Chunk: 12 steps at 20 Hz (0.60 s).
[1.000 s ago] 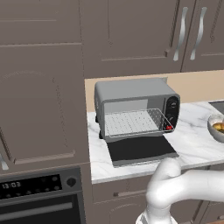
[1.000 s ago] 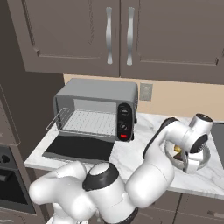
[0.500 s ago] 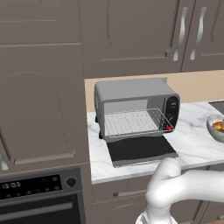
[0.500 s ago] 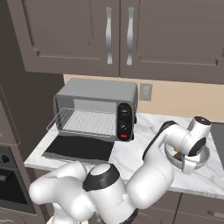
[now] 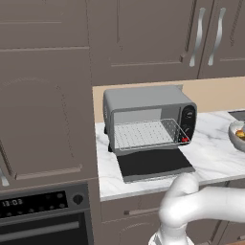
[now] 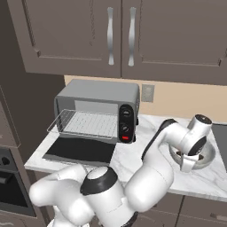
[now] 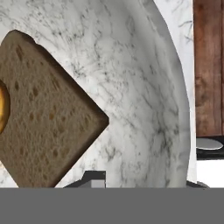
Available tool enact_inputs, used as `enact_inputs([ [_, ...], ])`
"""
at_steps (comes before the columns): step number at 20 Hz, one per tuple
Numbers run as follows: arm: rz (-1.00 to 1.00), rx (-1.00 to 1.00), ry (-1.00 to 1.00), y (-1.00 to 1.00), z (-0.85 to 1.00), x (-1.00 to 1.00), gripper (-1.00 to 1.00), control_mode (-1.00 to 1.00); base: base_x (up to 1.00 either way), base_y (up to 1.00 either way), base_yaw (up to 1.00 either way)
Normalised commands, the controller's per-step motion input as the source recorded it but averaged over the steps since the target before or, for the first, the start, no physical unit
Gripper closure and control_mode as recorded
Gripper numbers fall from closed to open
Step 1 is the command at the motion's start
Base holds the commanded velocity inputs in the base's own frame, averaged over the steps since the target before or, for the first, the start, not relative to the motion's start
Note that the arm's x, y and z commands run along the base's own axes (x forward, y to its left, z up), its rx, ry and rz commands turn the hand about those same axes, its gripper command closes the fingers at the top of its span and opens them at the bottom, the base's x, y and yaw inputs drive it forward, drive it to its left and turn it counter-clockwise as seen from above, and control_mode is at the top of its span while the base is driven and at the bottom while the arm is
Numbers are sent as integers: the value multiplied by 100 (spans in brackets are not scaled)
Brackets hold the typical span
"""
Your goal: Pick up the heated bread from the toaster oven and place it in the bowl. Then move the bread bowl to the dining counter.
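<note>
The shiny grey bowl [image 6: 208,156] stands on the marble counter to the right of the toaster oven [image 6: 95,106], and also shows at the right edge of the left base view [image 5: 238,136]. In it lie the orange-golden heated bread [image 7: 2,107] and a brown bread slice [image 7: 43,118]. My gripper [image 6: 188,165] points down at the bowl's near side. In the hand view the gripper [image 7: 144,181] straddles the bowl's wall [image 7: 144,109], one fingertip [image 7: 89,178] inside and the other outside, jaws close against it. The toaster oven's [image 5: 148,115] glass door lies open and its rack is bare. The dining counter is out of view.
Brown wall cabinets [image 6: 119,35] hang above the counter. A built-in black oven with a clock [image 5: 43,215] sits at the lower left. A dark sunken area [image 6: 220,133] borders the bowl on the right. Bare marble [image 5: 210,153] lies between toaster oven and bowl.
The hand has risen slightly at the bowl's near rim and its jaws have narrowed from wide open to close around the wall. The toaster oven has stayed put, but the bowl has shifted slightly.
</note>
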Motion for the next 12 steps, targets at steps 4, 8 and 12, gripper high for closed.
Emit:
enact_inputs([
  [4,0,-9,-26,89,62,-26,100,-100,0,0,0],
  [8,0,-18,-27,100,81,-19,100,-100,0,0,0],
  [12,1,-23,-24,100,90,-2,100,-100,0,0,0],
])
